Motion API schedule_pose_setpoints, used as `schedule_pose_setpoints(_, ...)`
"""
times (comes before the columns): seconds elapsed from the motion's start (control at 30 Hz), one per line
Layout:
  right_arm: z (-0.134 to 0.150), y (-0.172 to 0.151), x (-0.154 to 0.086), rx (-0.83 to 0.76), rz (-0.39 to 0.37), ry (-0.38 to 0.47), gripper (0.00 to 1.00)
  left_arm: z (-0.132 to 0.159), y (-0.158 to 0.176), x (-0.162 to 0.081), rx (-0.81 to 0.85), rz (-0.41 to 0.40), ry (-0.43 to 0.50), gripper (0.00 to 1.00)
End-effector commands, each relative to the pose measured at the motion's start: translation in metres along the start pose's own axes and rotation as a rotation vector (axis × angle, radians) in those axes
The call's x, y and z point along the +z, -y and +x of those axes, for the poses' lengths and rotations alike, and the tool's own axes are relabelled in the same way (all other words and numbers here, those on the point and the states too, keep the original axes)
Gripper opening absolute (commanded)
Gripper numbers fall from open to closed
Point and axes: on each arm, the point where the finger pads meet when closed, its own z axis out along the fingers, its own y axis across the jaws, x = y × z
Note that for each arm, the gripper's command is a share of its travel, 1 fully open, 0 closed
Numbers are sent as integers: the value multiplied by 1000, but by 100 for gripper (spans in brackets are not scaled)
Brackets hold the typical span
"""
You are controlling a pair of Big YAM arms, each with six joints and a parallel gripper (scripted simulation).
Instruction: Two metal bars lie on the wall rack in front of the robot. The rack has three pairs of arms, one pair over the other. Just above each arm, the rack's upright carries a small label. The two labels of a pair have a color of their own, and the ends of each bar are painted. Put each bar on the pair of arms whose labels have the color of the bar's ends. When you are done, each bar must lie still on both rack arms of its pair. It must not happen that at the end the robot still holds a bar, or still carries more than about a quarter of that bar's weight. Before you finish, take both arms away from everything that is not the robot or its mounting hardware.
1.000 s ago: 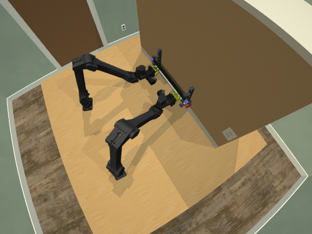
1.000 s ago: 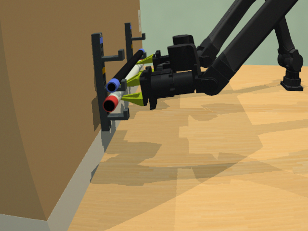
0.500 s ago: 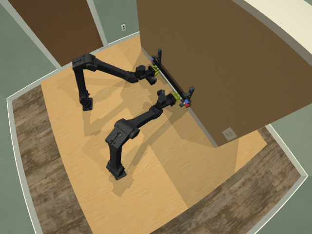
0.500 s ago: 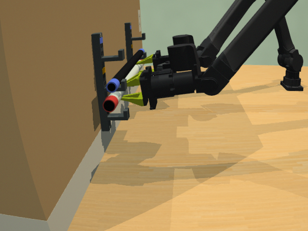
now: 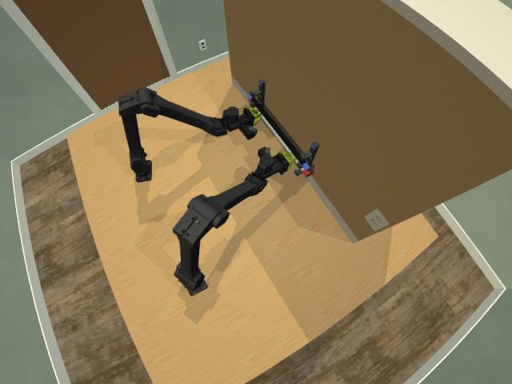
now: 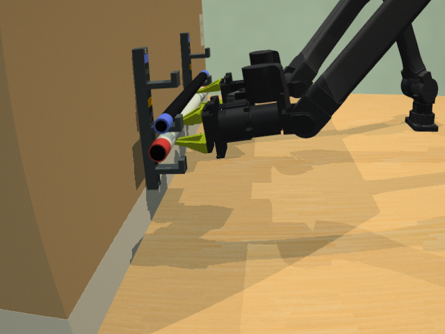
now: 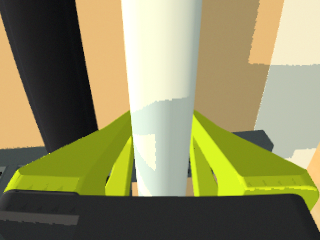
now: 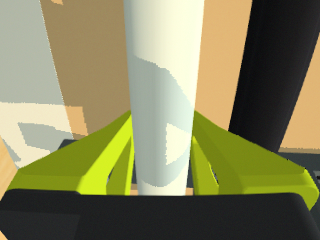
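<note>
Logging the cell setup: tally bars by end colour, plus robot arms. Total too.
Blue-ended bars: 1
Red-ended bars: 1
Robot arms: 2
Total: 4

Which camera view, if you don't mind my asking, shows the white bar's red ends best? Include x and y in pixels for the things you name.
The exterior view: the near red end (image 6: 160,149) faces the camera, large and unobstructed. The top view shows both ends small; both wrist views show neither.
</note>
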Motion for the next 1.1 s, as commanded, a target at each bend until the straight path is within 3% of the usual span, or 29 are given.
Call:
schedule_pose_setpoints(0.0,0,89,11,42,142,-8,0,7,-87,11,-15,-137,-15,0)
schedule_pose_setpoints(1.07,0,88,14,42,142,-8,0,7,-68,13,-15,-137,-15,0)
